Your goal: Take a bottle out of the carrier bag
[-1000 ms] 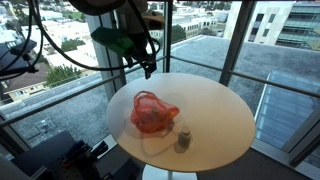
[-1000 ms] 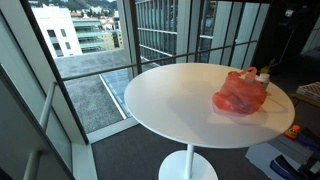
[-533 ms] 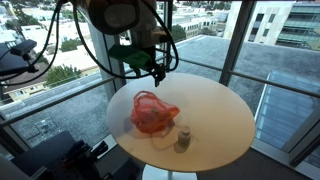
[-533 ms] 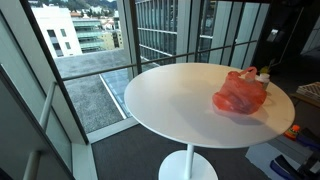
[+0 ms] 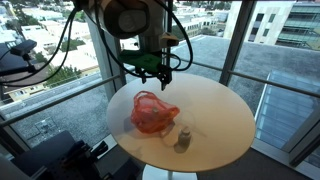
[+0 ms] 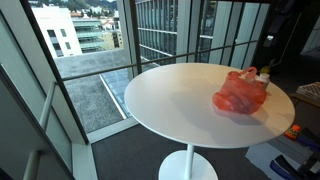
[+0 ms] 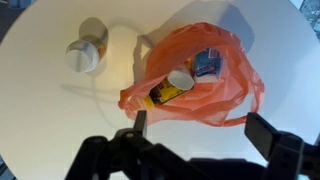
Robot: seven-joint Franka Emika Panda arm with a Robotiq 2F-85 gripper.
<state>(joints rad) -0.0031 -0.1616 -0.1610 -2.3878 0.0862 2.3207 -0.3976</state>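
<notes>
An orange carrier bag lies on the round white table in both exterior views (image 5: 152,113) (image 6: 240,92) and in the wrist view (image 7: 200,85). Its mouth is open. Inside I see a bottle with a white cap and yellow label (image 7: 170,86) and another with a blue label (image 7: 207,65). A separate bottle (image 5: 183,138) stands on the table beside the bag, and it also shows in the wrist view (image 7: 85,52). My gripper (image 5: 160,72) hangs high above the table behind the bag. In the wrist view the gripper (image 7: 204,128) is open and empty, with nothing between its fingers.
The table (image 5: 215,110) is small and round on a single pedestal, with its edge close all around. Glass walls and a railing (image 5: 230,70) stand behind it. Dark equipment (image 5: 55,155) sits on the floor near the table.
My arm has swung in over the table towards the bag. The gripper has turned and dropped slightly. The bag and the standing bottle have not moved.
</notes>
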